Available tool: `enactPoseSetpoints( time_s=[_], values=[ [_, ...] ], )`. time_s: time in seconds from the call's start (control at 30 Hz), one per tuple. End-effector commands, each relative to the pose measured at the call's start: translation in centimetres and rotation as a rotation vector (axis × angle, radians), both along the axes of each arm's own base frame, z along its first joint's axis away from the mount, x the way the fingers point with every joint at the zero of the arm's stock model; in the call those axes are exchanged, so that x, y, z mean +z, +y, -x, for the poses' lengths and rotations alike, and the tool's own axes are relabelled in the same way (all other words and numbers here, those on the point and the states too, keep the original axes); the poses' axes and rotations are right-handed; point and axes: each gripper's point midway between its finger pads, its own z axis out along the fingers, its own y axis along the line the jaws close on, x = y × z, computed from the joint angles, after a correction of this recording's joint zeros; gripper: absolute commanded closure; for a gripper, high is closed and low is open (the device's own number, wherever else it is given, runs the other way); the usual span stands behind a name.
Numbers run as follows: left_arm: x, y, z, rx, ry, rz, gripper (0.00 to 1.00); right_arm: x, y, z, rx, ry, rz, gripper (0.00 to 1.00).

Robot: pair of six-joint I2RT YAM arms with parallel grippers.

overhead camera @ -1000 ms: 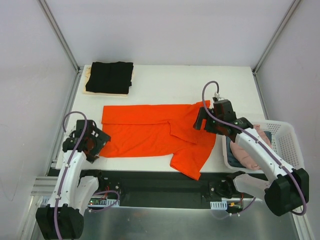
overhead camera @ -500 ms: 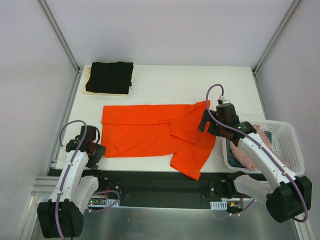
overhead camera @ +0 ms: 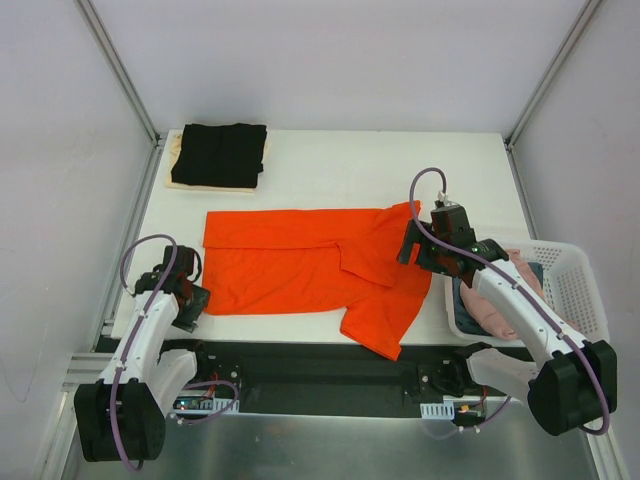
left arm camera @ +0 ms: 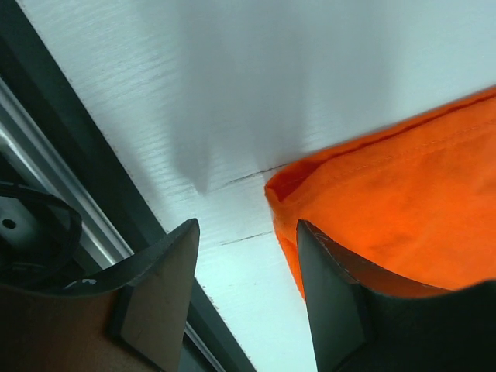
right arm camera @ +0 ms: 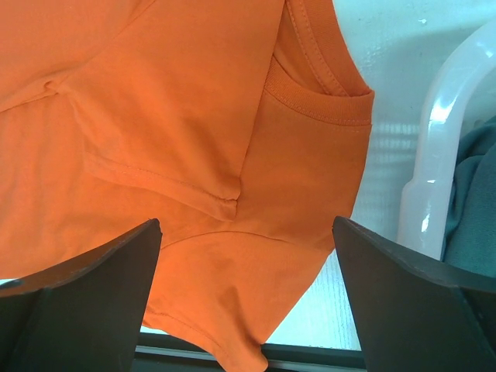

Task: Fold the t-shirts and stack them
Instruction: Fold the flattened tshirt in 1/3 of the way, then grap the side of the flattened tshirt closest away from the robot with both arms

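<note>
Only from above: folded black shirt (overhead camera: 219,154) at desk's (overhead camera: 400,165) far-left corner. Orange shirt (overhead camera: 290,265) lengthwise left-right, neck rightward. Left jaws open at its hem corner; right jaws open over collar.

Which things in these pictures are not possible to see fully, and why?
Clothes in the basket: top view, the right arm covers part of them.
Cream shirt: top view, the black shirt lies on it; only an edge shows.
Orange shirt: left wrist view, cut off by the frame edges.

No legible text, labels, numbers — none on shirts, basket, arms.
</note>
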Motion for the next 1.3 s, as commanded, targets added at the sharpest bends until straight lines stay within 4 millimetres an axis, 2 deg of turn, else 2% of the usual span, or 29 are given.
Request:
enactPoseSetpoints(
  time_s=[0.0, 0.17, 0.33, 0.63, 1.0, 1.2, 1.27],
  values=[
    [0.9, -0.1, -1.3, -0.027, -0.054, 0.000, 0.47, 0.6, -0.3, -0.6, -0.026, -0.022, 0.002, 0.03],
    [0.7, -0.4, -1.9, -0.052, -0.067, 0.016, 0.48, 0.5, -0.3, -0.6, -0.026, -0.018, 0.007, 0.03],
    [-0.3, -0.3, -1.0, -0.051, -0.015, 0.010, 0.54, 0.4, -0.4, -0.7, -0.030, -0.013, 0.017, 0.03],
    [-0.3, 0.4, -1.3, -0.055, -0.014, -0.029, 0.55, 0.0, -0.3, -0.6, -0.025, 0.008, 0.016, 0.03],
    [-1.3, 0.3, -1.3, -0.065, -0.007, -0.027, 0.65, -0.8, 0.0, -0.7, -0.021, 0.043, 0.020, 0.03],
    [-1.4, 0.3, -1.4, -0.077, -0.007, -0.028, 0.74, -1.1, -0.2, -0.7, -0.028, 0.059, 0.030, 0.03],
    [-1.3, 0.2, -1.5, -0.081, -0.014, -0.021, 0.82, -1.1, -0.1, -0.6, -0.026, 0.063, 0.028, 0.03]
  ],
)
